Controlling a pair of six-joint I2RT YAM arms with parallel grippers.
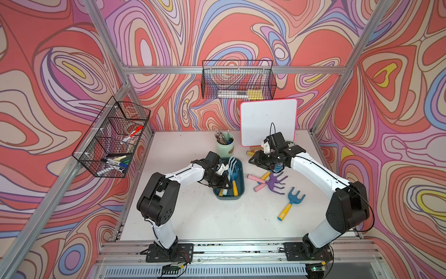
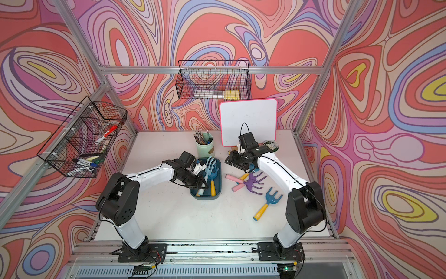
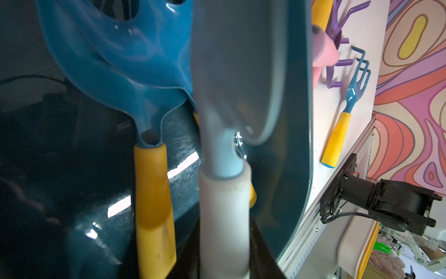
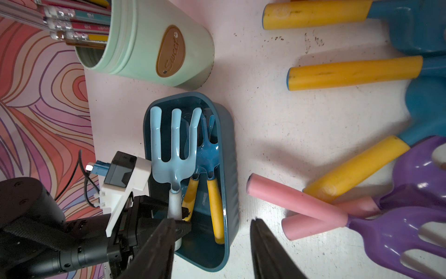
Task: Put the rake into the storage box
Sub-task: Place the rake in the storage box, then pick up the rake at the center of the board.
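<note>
While the left claw (image 1: 223,184) pinches the white handle of the pale blue rake (image 4: 175,145), the rake sits inside the storage box (image 1: 242,183) at the centre of both top views. Its tines point toward the green cup (image 1: 225,146) just above the box in the frame. Beside the rake in the box lie dark blue tools (image 4: 208,154) with yellow handles. Whether the held rake rests on the box floor cannot be told. The right claw (image 1: 252,161) hangs just right of the box, its fingers spread with nothing between them. Further right on the tabletop (image 1: 205,217) lie purple rakes (image 1: 275,181) with pink handles and a blue fork (image 1: 292,201).
</note>
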